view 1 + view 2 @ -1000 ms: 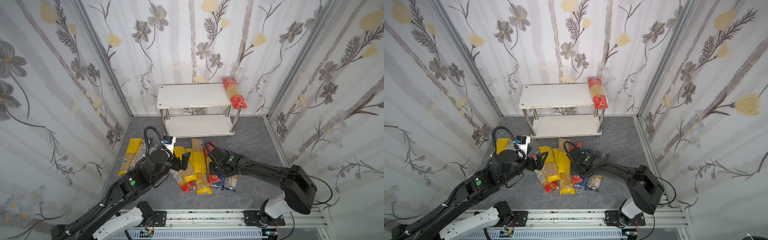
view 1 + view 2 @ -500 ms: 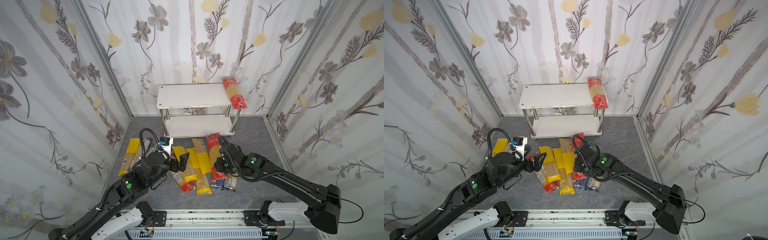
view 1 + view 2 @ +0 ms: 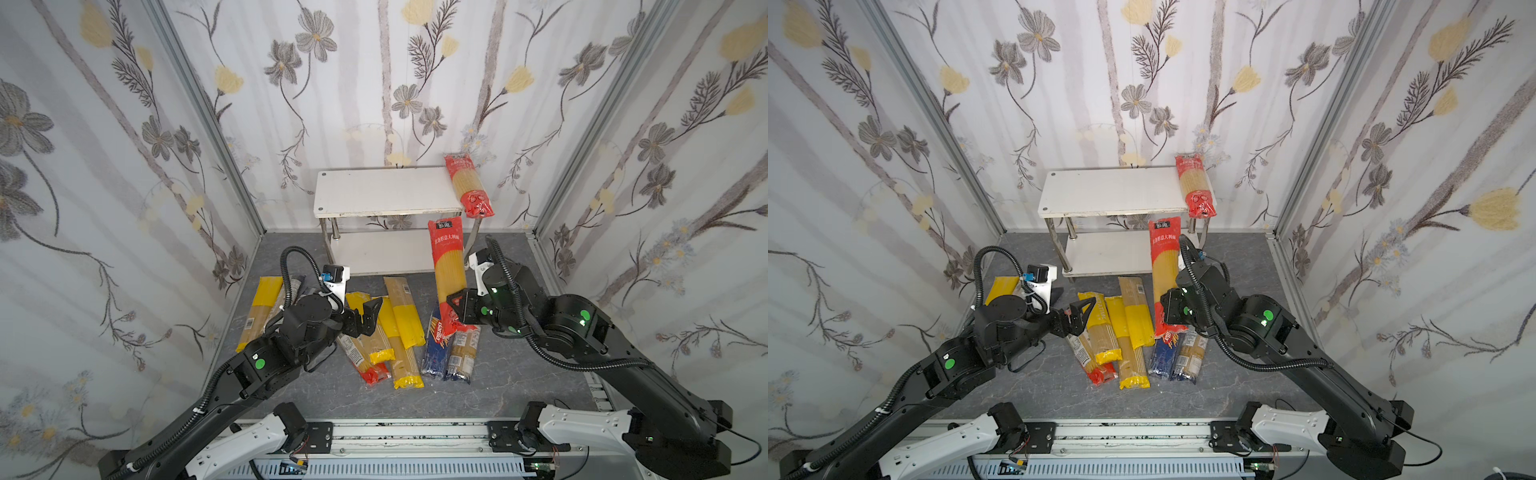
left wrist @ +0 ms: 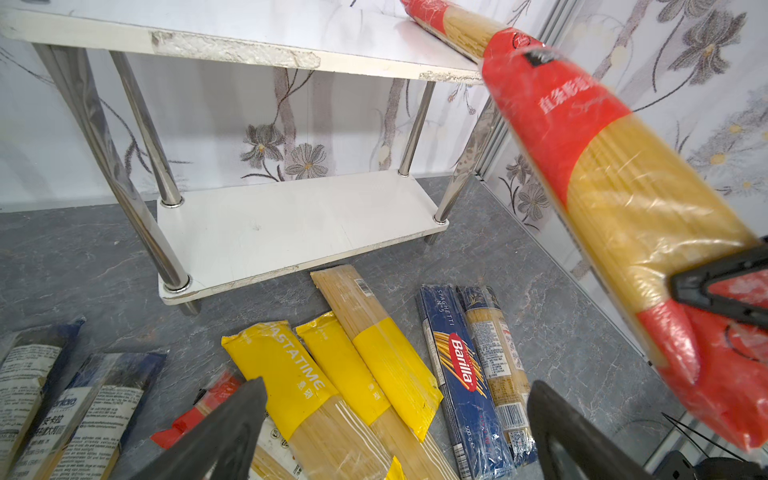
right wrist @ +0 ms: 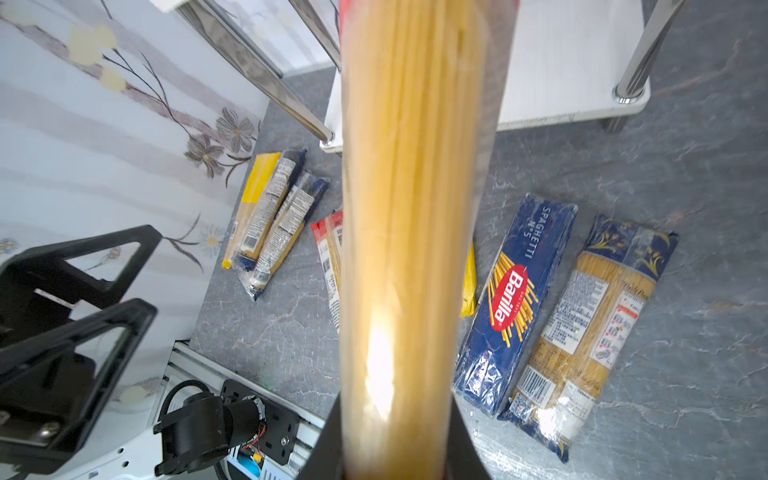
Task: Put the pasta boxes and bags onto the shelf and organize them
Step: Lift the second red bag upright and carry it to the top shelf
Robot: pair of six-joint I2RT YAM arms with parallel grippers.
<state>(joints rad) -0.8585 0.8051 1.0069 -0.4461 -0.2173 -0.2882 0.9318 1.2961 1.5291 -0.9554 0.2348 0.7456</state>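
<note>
My right gripper (image 3: pixel 454 308) is shut on the lower end of a red-ended spaghetti bag (image 3: pixel 446 266), held off the floor with its top leaning toward the shelf (image 3: pixel 386 193). The right wrist view shows the bag (image 5: pixel 411 208) running straight out from between the fingers (image 5: pixel 463 451). Another red bag (image 3: pixel 467 185) lies on the top board's right end, overhanging the front. My left gripper (image 3: pixel 370 316) hovers open over the yellow bags (image 3: pixel 399 328) on the floor. The dark-blue Barilla box (image 4: pixel 461 361) lies beside them.
Several more packs (image 3: pixel 262 311) lie along the left wall, behind my left arm. A blue-ended bag (image 5: pixel 590 316) lies next to the Barilla box. The shelf's lower board (image 4: pixel 291 224) is bare. Flowered walls close in three sides, and chrome legs (image 4: pixel 137 108) stand at the shelf corners.
My right gripper has lifted the red-ended bag out of the floor pile and raised it toward the shelf's right side. My left gripper has drawn back slightly, still open.
</note>
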